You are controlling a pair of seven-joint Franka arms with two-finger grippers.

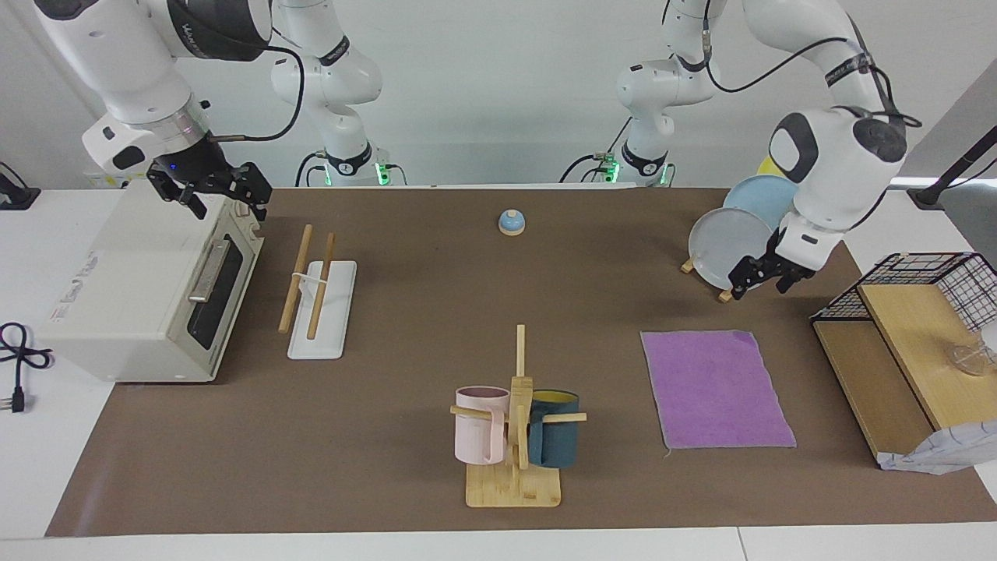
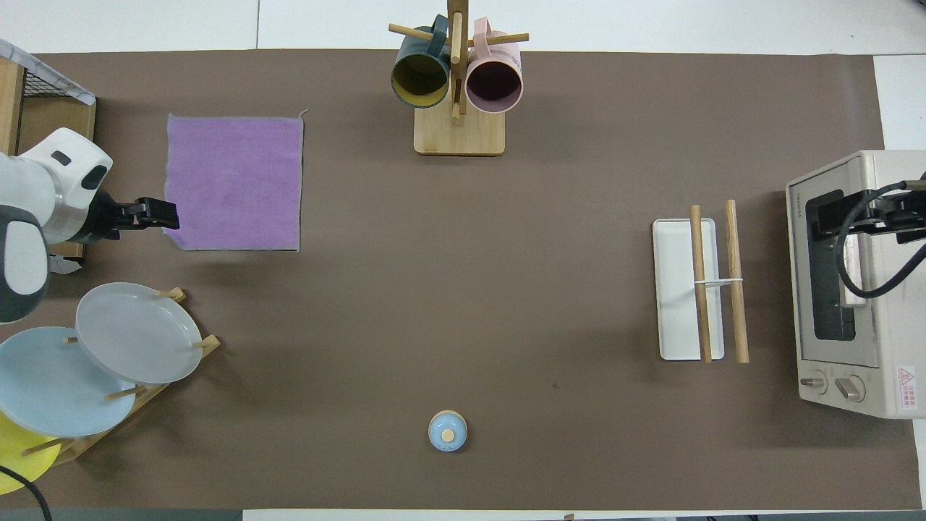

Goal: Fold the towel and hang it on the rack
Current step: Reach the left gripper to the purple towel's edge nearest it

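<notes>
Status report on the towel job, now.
Left gripper open, above the towel's corner, empty. Right gripper open, waiting over the toaster oven. Towel flat, unfolded. Rack bare; mug tree stands between.

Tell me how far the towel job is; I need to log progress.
Nothing is done yet: the towel lies flat and unfolded, purple face up, and the rack is bare. In hand: the left gripper, open, hangs near the towel's edge without touching it. The right gripper waits over the toaster oven. Left: grasping, folding, hanging.
</notes>
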